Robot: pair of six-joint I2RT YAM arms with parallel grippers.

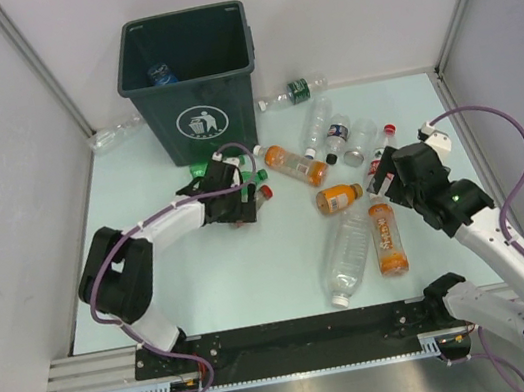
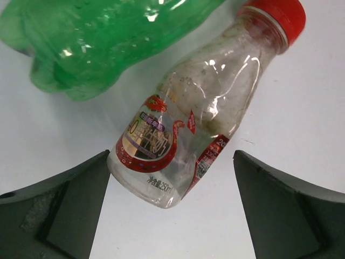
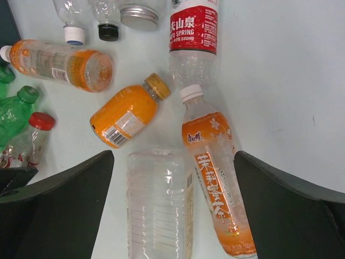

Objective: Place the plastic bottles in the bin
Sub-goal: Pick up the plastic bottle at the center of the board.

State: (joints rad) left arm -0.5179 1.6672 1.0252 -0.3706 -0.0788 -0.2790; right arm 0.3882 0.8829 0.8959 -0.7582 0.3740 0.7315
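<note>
The left gripper (image 2: pixel 172 216) is spread wide over a clear red-capped bottle (image 2: pixel 199 108), which lies on the counter (image 2: pixel 302 108) just beside a green bottle (image 2: pixel 108 43). The right gripper (image 3: pixel 172 210) is also spread, above a large clear bottle (image 3: pixel 159 205) and an orange drink bottle (image 3: pixel 215 178). The bin (image 1: pixel 190 77) stands at the far side of the counter.

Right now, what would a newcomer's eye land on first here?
The dark bin stands at the far side of the table with one bottle inside. Loose bottles lie in front and right of it. Both grippers hang open, the left gripper over a red-capped bottle, the right gripper over a clear bottle and an orange bottle.
</note>
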